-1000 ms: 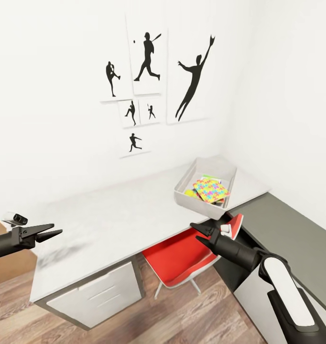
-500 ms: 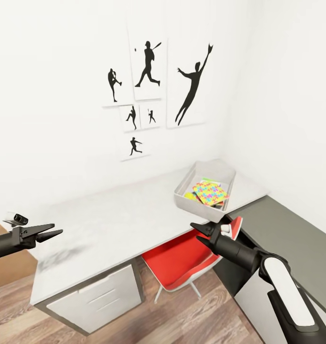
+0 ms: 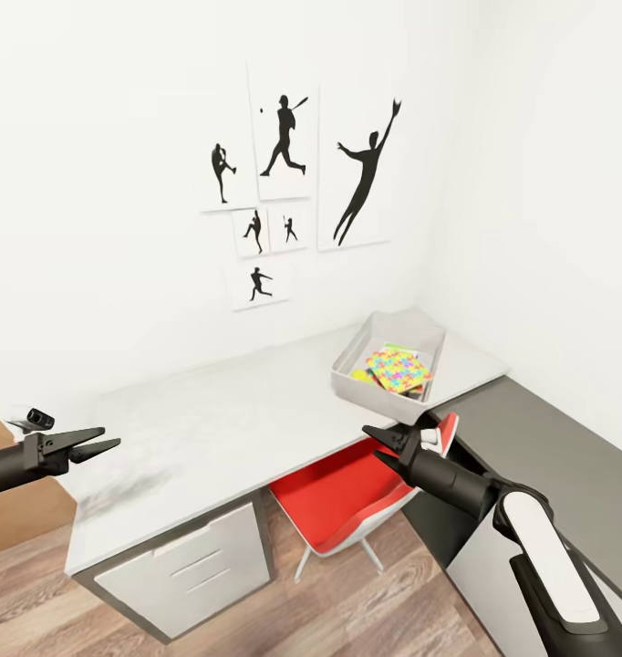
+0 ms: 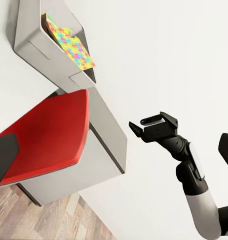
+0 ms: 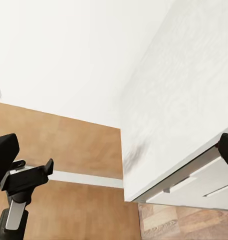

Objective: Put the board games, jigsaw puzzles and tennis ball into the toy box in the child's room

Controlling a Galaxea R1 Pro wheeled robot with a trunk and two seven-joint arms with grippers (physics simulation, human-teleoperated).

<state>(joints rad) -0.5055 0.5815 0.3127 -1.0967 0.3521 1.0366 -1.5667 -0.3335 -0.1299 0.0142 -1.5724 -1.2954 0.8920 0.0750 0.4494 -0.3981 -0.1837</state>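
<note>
The left gripper (image 3: 106, 446) is hovering with fingers apart, off the left end of the table (image 3: 229, 420). Right of it, the right gripper (image 3: 378, 443) is hanging empty and spread before the table's front edge, over a red chair (image 3: 334, 497). The toy box (image 3: 366, 391) is sitting at the table's far right, holding a jigsaw puzzle (image 3: 398, 369).

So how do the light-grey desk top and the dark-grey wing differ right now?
The light-grey top runs along the wall with the silhouette prints and carries the toy box, which holds a jigsaw puzzle; the dark-grey wing runs along the side wall and shows nothing on it. White drawer fronts sit under the light top. Both are flat and meet at the corner.
</note>
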